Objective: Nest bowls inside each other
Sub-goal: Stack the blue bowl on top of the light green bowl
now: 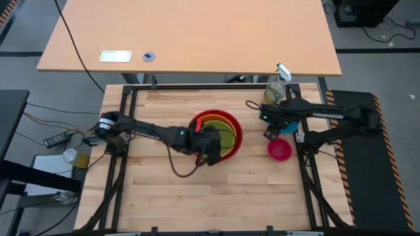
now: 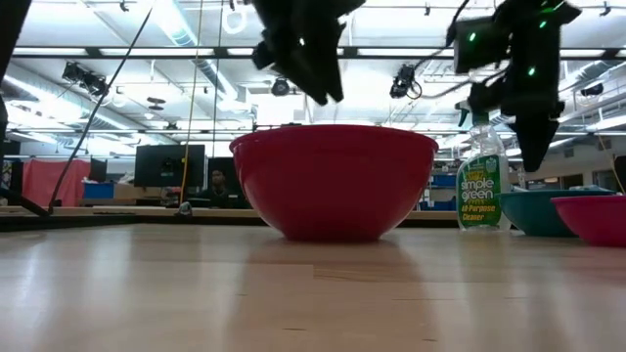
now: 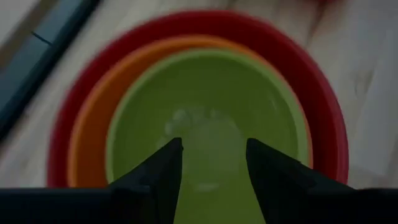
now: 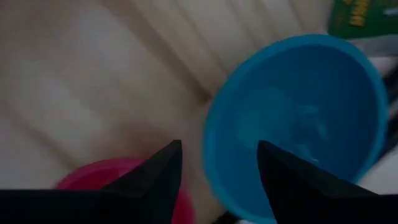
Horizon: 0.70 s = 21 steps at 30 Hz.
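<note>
The red bowl stands on the table's middle with the orange bowl inside it and the green bowl inside that. My left gripper hangs open above the green bowl's near side, with nothing between its fingers. To the right, the blue bowl and the pink bowl rest side by side on their bases. My right gripper is open above the blue bowl's rim and clear of it in the low view.
A clear spray bottle with a green label stands at the table's far right, just behind the blue bowl. A black frame rail runs along the table's right side. Bare wood lies along the near half of the table.
</note>
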Each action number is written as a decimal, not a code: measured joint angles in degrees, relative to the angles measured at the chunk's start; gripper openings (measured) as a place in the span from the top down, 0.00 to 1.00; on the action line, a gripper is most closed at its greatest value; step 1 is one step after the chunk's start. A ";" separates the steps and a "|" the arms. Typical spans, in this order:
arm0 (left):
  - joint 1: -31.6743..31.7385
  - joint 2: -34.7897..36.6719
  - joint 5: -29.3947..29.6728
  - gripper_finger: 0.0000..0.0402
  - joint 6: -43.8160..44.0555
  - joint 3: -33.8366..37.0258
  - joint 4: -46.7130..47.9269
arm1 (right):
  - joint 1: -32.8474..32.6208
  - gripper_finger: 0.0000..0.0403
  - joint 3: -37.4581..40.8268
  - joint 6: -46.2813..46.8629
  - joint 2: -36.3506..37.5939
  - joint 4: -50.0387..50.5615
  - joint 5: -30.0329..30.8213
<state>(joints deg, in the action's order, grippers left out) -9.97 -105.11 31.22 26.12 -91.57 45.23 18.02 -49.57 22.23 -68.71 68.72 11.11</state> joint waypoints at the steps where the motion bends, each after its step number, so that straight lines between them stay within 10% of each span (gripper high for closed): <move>1: -0.23 0.39 -0.96 0.55 0.42 1.13 0.00 | 0.51 0.47 0.01 -0.21 -1.27 0.10 0.96; 15: -0.13 9.07 1.11 0.55 1.80 4.04 3.43 | 4.72 0.48 0.09 -7.34 -12.75 -4.02 -2.56; 21: -0.12 12.74 3.69 0.55 1.54 4.04 8.03 | 5.20 0.63 0.09 -9.23 -17.17 -6.26 -3.19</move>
<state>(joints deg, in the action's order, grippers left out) -10.09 -92.38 34.91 27.67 -87.53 53.26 23.22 -49.47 13.00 -85.88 62.47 7.92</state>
